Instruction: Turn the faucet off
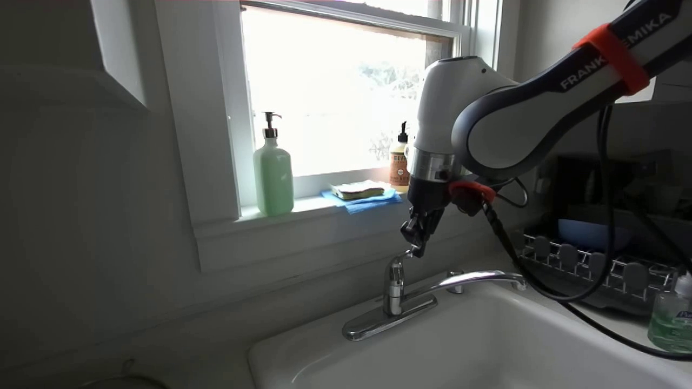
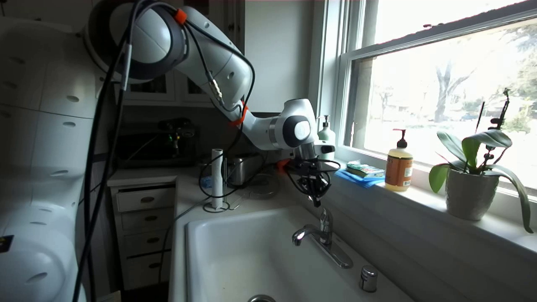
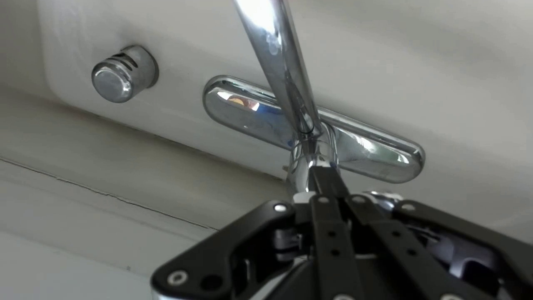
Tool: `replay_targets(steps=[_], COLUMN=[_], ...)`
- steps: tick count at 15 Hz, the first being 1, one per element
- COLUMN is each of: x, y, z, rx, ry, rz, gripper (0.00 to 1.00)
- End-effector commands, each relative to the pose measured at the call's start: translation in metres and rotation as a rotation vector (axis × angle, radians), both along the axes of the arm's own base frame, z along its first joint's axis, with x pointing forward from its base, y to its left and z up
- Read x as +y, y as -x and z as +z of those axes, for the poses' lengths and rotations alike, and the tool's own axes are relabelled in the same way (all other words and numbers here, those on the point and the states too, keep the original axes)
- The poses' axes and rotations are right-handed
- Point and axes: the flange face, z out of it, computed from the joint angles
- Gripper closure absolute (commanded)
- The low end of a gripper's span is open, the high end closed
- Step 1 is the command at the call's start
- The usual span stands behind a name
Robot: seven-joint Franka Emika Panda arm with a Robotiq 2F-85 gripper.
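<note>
The chrome faucet (image 1: 395,292) stands on its flat base plate at the sink's back edge; it also shows in an exterior view (image 2: 326,222) and the wrist view (image 3: 283,71). Its spout reaches over the sink, and I see no water stream at its end. My gripper (image 1: 417,249) points down at the top of the faucet, at the lever handle (image 1: 405,255). Its fingers (image 3: 327,179) are together with nothing seen between them. They cover part of the faucet body in the wrist view. A chrome piece of the lever (image 3: 385,199) shows beside them. Whether they touch it I cannot tell.
The white sink (image 2: 251,235) lies below. A chrome cap (image 3: 120,75) stands beside the faucet. The window sill holds a green pump bottle (image 1: 274,175), a sponge on a blue cloth (image 1: 359,194), an orange-labelled soap bottle (image 2: 398,165) and a potted plant (image 2: 472,193). A dish rack (image 1: 594,265) stands beyond.
</note>
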Motion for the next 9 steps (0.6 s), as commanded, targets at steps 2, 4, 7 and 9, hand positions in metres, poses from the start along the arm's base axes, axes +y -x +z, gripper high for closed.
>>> replay_targets(steps=[2, 4, 7, 9], x=[-0.006, -0.007, -0.013, -0.019], y=[0.024, 0.034, 0.05, 0.062], z=[0.048, 0.066, 0.088, 0.1], rx=[0.021, 0.032, 0.069, 0.096], ry=[0.02, 0.022, 0.026, 0.02], rz=[0.03, 0.05, 0.047, 0.046], gripper=[0.67, 0.53, 0.33, 0.19])
